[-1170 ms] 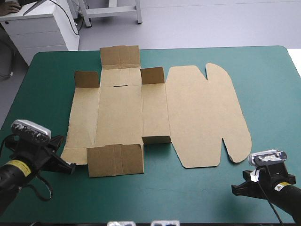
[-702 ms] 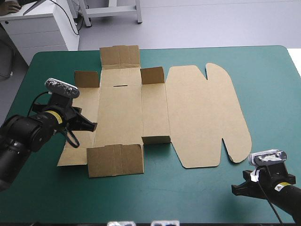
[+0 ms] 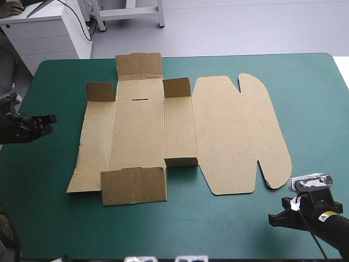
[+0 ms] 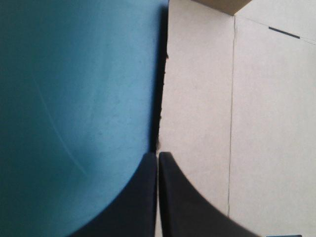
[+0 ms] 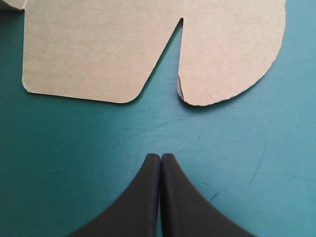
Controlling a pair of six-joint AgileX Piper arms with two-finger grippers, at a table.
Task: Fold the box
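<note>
Brown box lay spread on table, ahead of and apart from each gripper. Left gripper fingers together; right gripper likewise.

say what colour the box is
The box is plain brown, clearest in the high view.

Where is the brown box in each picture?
High view: the box lies flat, mid-table.
Left wrist view: its long side edge runs ahead of the left gripper.
Right wrist view: its rounded, notched lid end lies ahead of the right gripper.
Shared landmark: the teal-green cover around it.
</note>
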